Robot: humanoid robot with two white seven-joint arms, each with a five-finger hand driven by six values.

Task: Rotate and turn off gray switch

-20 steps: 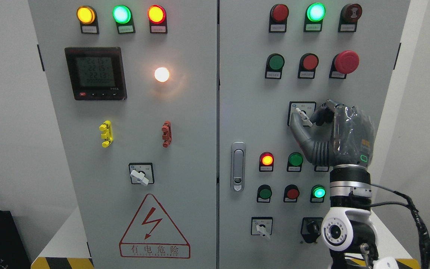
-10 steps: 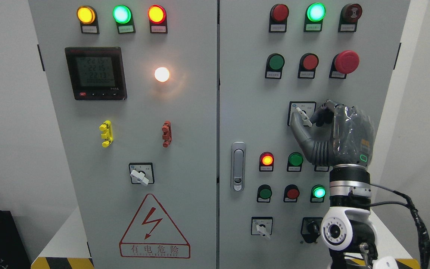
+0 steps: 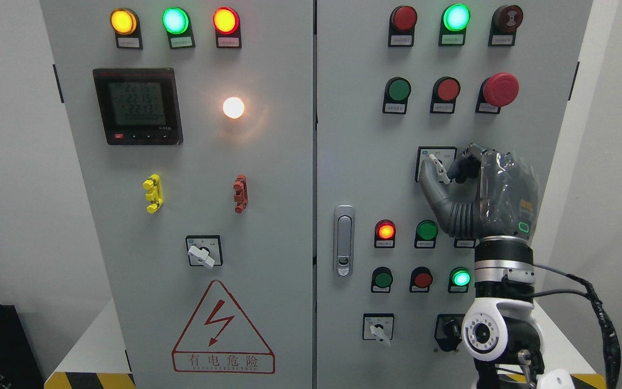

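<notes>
The right hand (image 3: 465, 186) is pinching the white lever of the gray switch (image 3: 436, 165), thumb on one side and curled fingers (image 3: 465, 165) on the other, so the grip is closing on the lever rather than hanging open; the left hand is not showing anywhere. That switch is sitting on the right door of the control cabinet (image 3: 316, 216), just above the right hand's wrist. The lever is pointing up and to the left, tilted off vertical, so I am judging that the turn is under way but not finished: the grasp is made, the rest of the rotation and the letting go are still to come, though I cannot read the dial marks to say where off lies. Counting outward from that switch: I am seeing three white-levered rotary switches in all, this one, one (image 3: 378, 327) low on the same door below it, and one (image 3: 203, 252) on the left door, plus one black selector (image 3: 450, 329) beside the wrist. Above it are a red mushroom button (image 3: 500, 89), a green button and a red button; below it are two rows of small round lamps and buttons, one partly hidden behind the hand. On the left door there are one digital meter (image 3: 137, 106), one glowing white lamp (image 3: 233, 107) and one warning triangle (image 3: 223, 328).
</notes>
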